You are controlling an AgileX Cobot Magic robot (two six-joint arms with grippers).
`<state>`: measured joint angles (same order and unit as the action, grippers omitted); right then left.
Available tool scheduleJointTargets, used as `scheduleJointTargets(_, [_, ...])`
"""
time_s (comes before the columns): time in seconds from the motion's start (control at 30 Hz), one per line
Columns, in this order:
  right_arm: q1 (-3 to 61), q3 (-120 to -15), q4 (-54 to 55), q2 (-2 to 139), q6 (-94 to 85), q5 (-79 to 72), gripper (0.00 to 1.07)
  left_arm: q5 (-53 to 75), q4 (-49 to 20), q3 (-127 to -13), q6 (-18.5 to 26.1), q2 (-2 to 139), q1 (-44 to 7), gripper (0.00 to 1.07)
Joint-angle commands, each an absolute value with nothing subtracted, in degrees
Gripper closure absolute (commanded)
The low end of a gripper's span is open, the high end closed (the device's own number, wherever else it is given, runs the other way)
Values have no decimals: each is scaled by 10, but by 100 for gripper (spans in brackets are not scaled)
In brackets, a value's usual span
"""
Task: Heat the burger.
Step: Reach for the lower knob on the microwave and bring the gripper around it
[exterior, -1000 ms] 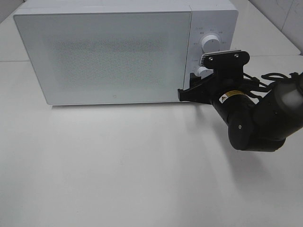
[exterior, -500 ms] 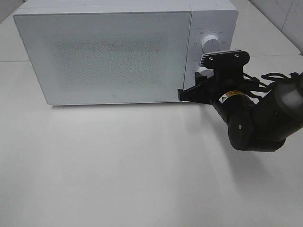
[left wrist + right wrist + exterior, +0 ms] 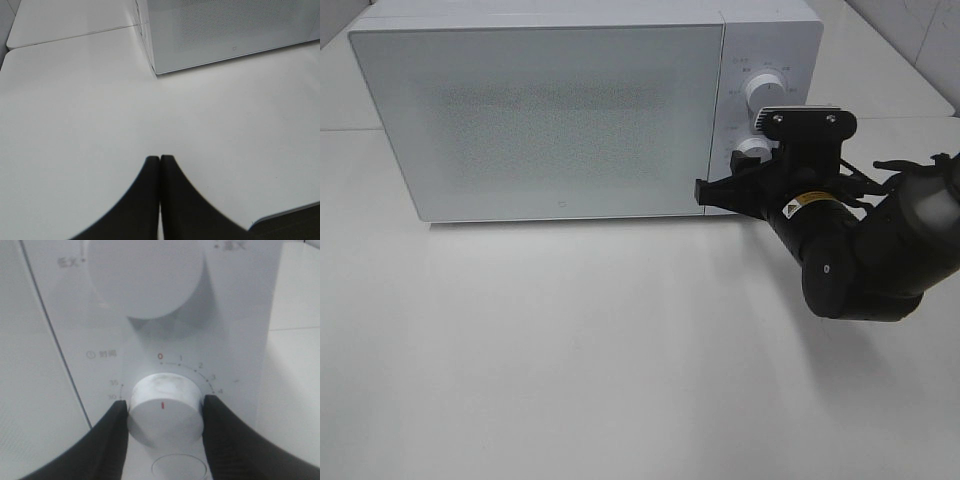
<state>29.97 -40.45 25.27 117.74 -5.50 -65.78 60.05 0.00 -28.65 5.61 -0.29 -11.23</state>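
One second on, clamps the black right gripper [image 3: 164,417] onto the round white timer knob [image 3: 165,402] of the big white microwave [image 3: 540,110], ready to turn; left gripper [image 3: 160,159] pinched together.

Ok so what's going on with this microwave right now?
The right gripper is closed on the timer knob of the microwave, with the knob's red mark at zero. The door is shut and the burger isn't visible. The left gripper hangs shut over the table, holding nothing.
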Motion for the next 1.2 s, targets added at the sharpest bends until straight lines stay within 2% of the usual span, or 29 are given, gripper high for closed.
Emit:
scheduleJointTargets(0.03, [299,-411,252,1173,26,-667,107,592,-3,-285,54,-15,-111,106])
scheduleJointTargets(0.23, [299,-411,248,1173,293,-666,107,592,-3,-285,54,-15,-111,106])
scheduleJointTargets(0.67, [299,-411,248,1173,710,-678,107,592,-3,-285,54,-15,-111,106])
scheduleJointTargets(1.13, [299,-411,248,1173,733,-735,107,592,-3,-285,54,-15,-111,106])
scheduleJointTargets(1.2, [299,-410,251,1173,733,-735,102,592,-3,-285,54,-15,-111,106])
